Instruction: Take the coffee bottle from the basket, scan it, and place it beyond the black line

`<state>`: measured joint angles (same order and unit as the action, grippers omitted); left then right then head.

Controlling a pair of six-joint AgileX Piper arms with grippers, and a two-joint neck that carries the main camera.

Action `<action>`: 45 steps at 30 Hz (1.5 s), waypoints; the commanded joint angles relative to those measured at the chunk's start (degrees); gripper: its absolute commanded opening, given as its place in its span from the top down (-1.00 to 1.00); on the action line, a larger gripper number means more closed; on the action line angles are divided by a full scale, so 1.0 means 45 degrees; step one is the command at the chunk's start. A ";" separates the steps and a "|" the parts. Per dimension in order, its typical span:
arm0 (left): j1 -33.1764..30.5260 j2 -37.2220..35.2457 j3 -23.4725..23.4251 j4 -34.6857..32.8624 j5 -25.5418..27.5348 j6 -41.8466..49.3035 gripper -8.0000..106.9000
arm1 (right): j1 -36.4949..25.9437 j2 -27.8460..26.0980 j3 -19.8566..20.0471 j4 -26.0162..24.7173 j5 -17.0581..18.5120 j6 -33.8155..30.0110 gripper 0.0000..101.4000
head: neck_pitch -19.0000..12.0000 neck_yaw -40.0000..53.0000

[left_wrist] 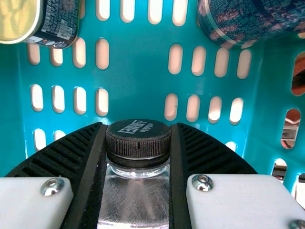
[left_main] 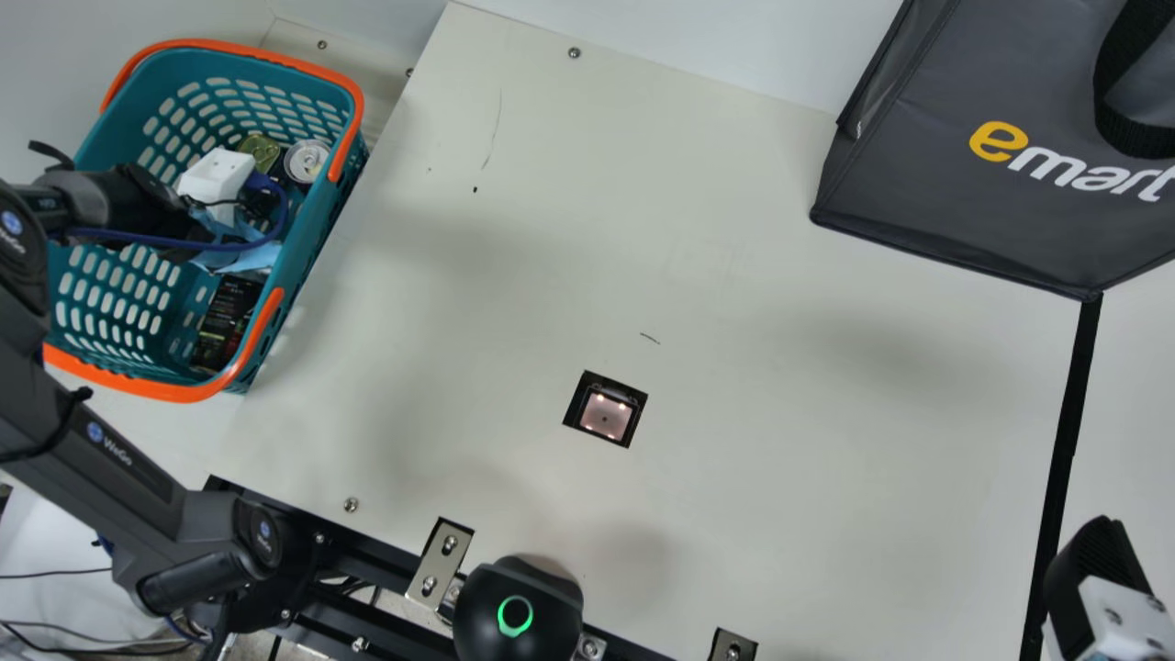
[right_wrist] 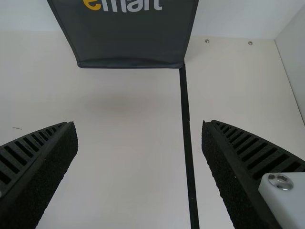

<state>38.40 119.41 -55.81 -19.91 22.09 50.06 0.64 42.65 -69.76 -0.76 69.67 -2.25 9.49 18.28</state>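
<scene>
Left gripper (left_main: 218,179) clasping the capped coffee bottle (left_wrist: 136,176) inside the teal basket (left_main: 317,240), right gripper (left_main: 1094,571) hovering wide-spread and empty near the black line (left_main: 1065,441), square scanner (left_main: 605,416) glowing in the cream table (left_main: 780,413), dark shopping bag (left_main: 955,197) standing before a white wall (left_main: 725,41)

Cream flat-topped table (left_main: 780,496): dark grey fabric bag (left_main: 918,184) stands on it, straight black line (left_main: 1062,459) runs from bag's bottom corner, square black-framed scanner window (left_main: 605,418) set into the surface.
</scene>
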 commanded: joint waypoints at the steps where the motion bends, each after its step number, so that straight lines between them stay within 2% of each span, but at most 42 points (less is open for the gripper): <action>1: 0.0024 -0.0067 0.0016 -0.0052 0.0038 0.0059 0.68 | 0.0000 0.0000 0.0000 0.0000 0.0000 0.0000 -0.79 | -0.0349 0.0031; 23: 0.0639 -0.1351 -0.0852 -0.0734 0.1073 0.0808 0.68 | 0.0000 0.0000 0.0000 0.0000 -0.0003 0.0000 -0.79 | -0.0349 0.0031; 45: 0.1330 -0.3284 -0.1387 -0.1204 0.2927 0.1393 0.68 | 0.0000 0.0000 0.0000 0.0000 -0.0003 0.0000 -0.79 | -0.0349 0.0031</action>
<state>44.25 105.00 -62.12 -25.12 34.98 56.00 0.64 42.65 -69.76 -0.76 69.66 -2.25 9.49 18.28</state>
